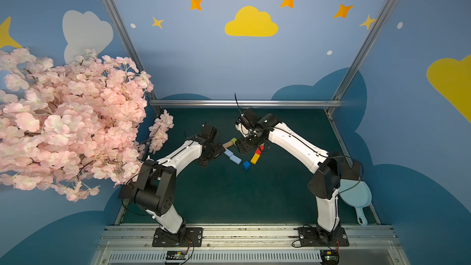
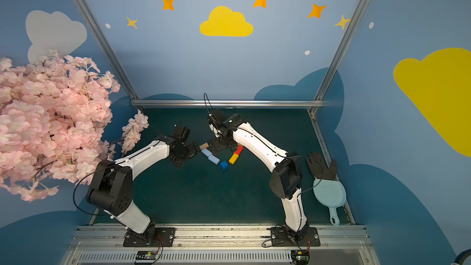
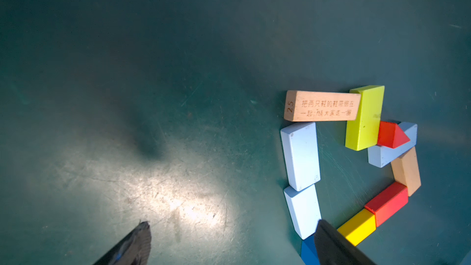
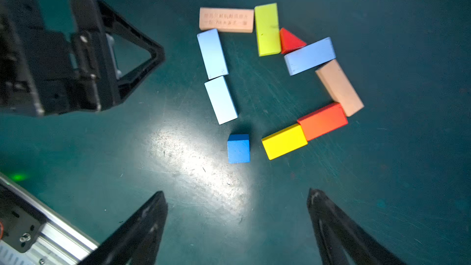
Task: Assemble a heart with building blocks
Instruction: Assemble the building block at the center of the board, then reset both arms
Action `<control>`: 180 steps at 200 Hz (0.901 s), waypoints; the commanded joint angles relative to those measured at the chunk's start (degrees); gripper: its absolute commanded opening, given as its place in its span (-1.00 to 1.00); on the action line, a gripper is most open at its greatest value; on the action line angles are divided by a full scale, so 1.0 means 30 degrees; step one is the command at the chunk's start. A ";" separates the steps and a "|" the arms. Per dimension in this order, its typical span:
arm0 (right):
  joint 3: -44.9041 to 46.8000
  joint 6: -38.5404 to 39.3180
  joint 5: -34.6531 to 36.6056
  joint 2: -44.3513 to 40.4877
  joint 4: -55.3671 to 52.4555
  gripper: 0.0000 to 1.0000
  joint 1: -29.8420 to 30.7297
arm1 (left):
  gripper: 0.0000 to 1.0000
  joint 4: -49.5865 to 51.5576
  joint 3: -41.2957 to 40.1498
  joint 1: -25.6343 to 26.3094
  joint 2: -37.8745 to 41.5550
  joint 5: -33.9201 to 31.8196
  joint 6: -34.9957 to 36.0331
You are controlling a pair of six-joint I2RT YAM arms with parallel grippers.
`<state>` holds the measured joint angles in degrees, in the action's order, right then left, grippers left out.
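- Left gripper (image 3: 232,223) hangs with jaws wide apart, empty, left of the dark blue cube (image 1: 246,164).
- The heart (image 4: 322,121) lies flat, its outline spreading behind that cube.
- Right gripper (image 4: 236,192) hovers spread wide, empty, behind the cube.

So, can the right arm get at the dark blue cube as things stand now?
Probably yes. The right gripper is open and the dark blue cube lies just ahead of it, nothing between.
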<state>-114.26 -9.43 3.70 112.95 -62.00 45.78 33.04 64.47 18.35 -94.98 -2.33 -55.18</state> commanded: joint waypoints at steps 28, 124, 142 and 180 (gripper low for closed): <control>0.4834 -0.1040 0.1197 -0.5925 0.2240 0.83 -0.3864 | 1.00 0.0481 0.1406 -0.0272 0.1899 -0.1816 0.2263; 2.8724 0.3299 0.3098 -1.4621 2.5532 0.91 -1.1346 | 1.00 -1.4671 -1.1882 -0.2762 0.9952 -0.9738 1.3189; 2.9194 0.1180 0.1814 -1.3080 2.7714 0.91 -1.3100 | 1.00 -1.3905 -1.1180 -0.3334 0.9119 -0.9676 1.3819; 2.7083 0.2161 0.2033 -0.9927 2.7978 0.92 -1.3921 | 1.00 -1.7636 -1.2669 -0.3955 0.7348 -0.7904 1.5592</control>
<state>-27.90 -4.60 10.76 80.34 9.96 4.99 -8.71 28.69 7.92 -70.52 -28.32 -13.78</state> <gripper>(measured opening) 0.957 0.999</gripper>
